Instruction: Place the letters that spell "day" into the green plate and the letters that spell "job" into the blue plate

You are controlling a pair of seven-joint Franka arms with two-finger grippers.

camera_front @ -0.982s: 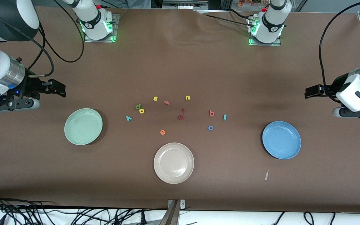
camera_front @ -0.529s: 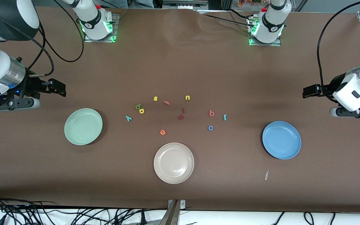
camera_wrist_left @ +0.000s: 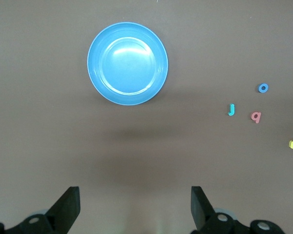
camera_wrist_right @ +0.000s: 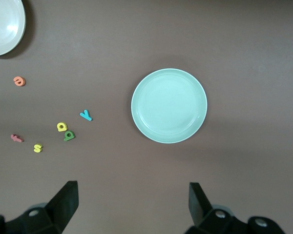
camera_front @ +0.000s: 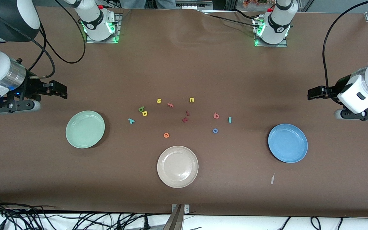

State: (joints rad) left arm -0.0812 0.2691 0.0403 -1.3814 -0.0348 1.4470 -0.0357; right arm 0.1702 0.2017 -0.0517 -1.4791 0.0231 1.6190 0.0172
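Table (camera_front: 184, 64) with 2 arms, 3 plates and scattered foam letters. The left gripper (camera_front: 313, 93) has drifted slightly toward the table's middle over the last second, above bare table at the left arm's end; its jaws stand wide apart and hold nothing. The right gripper (camera_front: 59, 90) has not moved, waiting over bare table at the right arm's end, jaws equally spread and empty. The green plate (camera_front: 85, 129) and the blue plate (camera_front: 287, 143) lie unloaded at the two ends, with a beige plate (camera_front: 177, 166) between them, nearer the front camera.

No letter has shifted, so all 6 placements are judged outstanding. The olive "d" (camera_front: 141, 109) touches the yellow "a" (camera_front: 144, 113); the teal "y" (camera_front: 131, 120) lies near them, toward the green plate. The salmon "b" (camera_front: 216, 115), teal "j" (camera_front: 230, 119) and blue "o" (camera_front: 215, 130) cluster toward the blue plate. The left arm's small advance suggests an opening reach toward that cluster.
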